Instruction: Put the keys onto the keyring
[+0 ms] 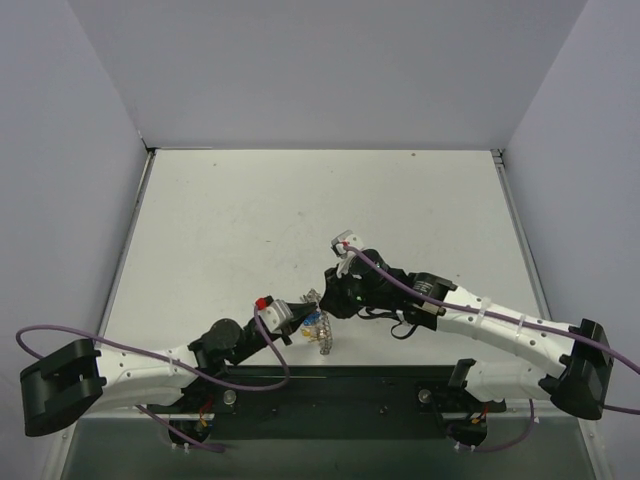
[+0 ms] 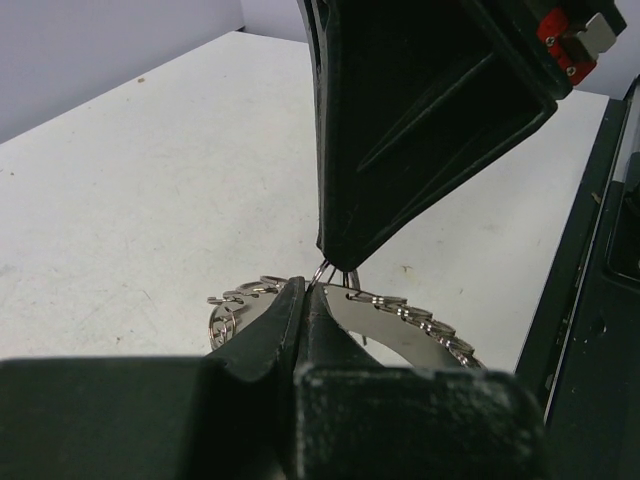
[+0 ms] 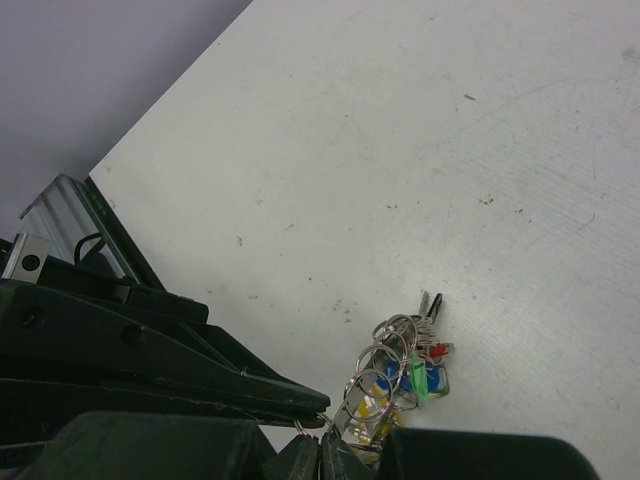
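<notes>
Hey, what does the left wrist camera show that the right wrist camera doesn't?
Only the left wrist view shows the wide curve of the keyring, with its bumpy silvery rim running just beyond the left end effector. Only the right wrist view shows the keys, their green, blue and red heads bunched among small wire rings. Both views show the left end effector and the right end effector tip to tip, both shut, with a thin wire loop where they meet.
</notes>
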Controlling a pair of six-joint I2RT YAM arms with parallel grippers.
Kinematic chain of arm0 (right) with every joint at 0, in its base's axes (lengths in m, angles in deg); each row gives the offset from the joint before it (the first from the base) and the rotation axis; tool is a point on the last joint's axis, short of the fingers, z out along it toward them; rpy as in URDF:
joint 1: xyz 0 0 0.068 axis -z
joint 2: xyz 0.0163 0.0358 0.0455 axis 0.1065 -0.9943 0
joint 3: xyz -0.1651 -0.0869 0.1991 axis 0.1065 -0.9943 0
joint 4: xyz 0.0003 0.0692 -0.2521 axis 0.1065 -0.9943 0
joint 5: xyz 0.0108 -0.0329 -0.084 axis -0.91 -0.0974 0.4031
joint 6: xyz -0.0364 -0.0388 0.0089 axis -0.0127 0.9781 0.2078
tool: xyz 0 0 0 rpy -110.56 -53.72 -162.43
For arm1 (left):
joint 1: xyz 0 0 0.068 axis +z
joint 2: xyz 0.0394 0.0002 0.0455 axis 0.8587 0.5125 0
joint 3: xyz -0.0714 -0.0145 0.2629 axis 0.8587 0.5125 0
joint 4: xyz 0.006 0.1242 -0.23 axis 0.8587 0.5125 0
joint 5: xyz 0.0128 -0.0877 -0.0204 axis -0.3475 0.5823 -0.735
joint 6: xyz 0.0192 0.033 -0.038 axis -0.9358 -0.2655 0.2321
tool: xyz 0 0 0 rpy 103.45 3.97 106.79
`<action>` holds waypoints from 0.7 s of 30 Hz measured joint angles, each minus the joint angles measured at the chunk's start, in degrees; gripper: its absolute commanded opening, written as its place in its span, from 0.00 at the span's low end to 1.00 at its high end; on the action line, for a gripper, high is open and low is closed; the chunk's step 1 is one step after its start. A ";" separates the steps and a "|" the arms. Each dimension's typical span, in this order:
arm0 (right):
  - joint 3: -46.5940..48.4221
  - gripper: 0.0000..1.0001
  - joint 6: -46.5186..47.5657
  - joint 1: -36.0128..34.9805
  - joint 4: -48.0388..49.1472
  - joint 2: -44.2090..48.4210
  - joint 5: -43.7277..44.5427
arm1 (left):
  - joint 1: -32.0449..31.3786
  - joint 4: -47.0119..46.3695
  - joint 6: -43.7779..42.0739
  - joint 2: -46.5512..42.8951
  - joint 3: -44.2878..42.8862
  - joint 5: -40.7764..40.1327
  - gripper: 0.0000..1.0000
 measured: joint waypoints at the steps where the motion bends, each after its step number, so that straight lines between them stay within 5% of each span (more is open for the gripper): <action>1: -0.02 0.07 -0.15 -0.13 0.02 -0.22 0.31 | 0.00 -0.52 0.02 0.42 0.15 -0.07 0.00; 21: 1.16 0.00 -0.63 -1.53 -3.02 -2.40 2.34 | -3.06 -2.93 -2.69 4.57 0.70 -3.26 0.00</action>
